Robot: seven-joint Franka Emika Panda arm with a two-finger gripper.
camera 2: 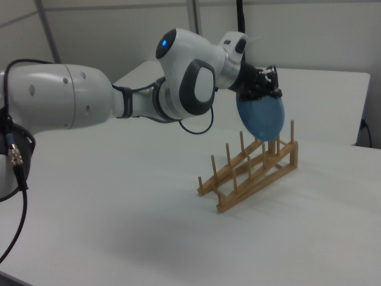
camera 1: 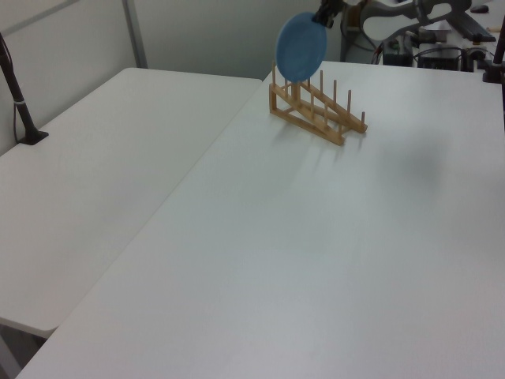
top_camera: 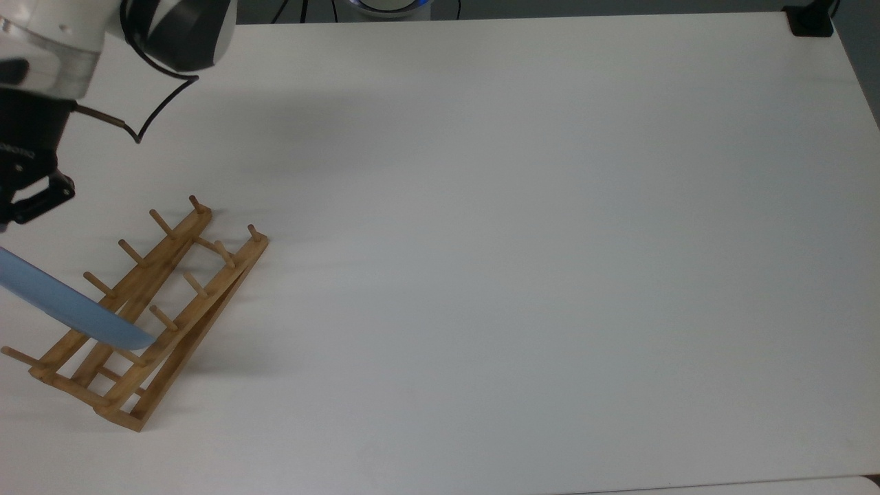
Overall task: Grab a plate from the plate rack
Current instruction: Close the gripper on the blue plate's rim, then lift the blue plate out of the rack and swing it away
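With the claw (camera 2: pixel 266 83) clenched on the top rim of the plate (camera 2: pixel 261 116), which hangs above the plate rack (camera 2: pixel 250 168) among its end pegs, the lift should run straight up until the plate's lower edge clears them.

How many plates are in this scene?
1. The light-blue plate is held at its top rim by the gripper, lifted at the high end of the wooden plate rack.
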